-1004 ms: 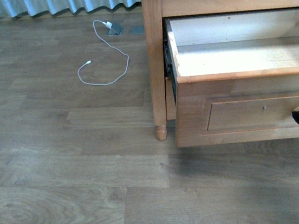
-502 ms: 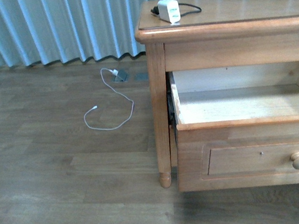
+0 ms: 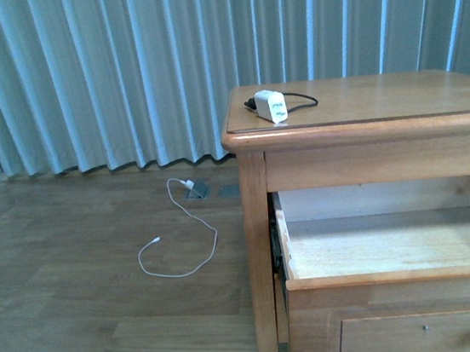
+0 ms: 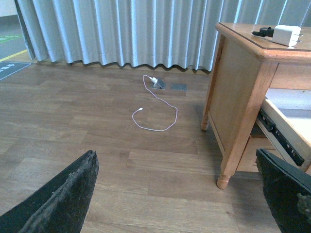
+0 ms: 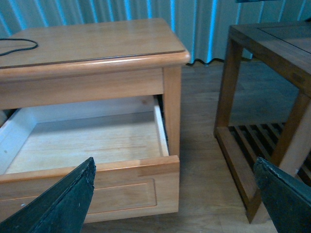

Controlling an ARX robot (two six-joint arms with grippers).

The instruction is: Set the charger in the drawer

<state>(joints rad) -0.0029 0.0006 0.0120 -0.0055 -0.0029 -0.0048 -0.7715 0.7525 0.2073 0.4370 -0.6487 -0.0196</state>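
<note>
view rose; charger (image 3: 270, 105) atop nightstand (image 3: 381, 108), drawer (image 3: 398, 246) open; left end effector (image 4: 175, 204), right end effector (image 5: 175, 204) spread.

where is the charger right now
In the front view, the charger sits on top of the nightstand, near its left end, above the open drawer.

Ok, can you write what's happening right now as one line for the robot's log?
charger: on nightstand top | drawer: open, nothing seen inside | left tool: open, holding nothing | right tool: open, holding nothing
</note>
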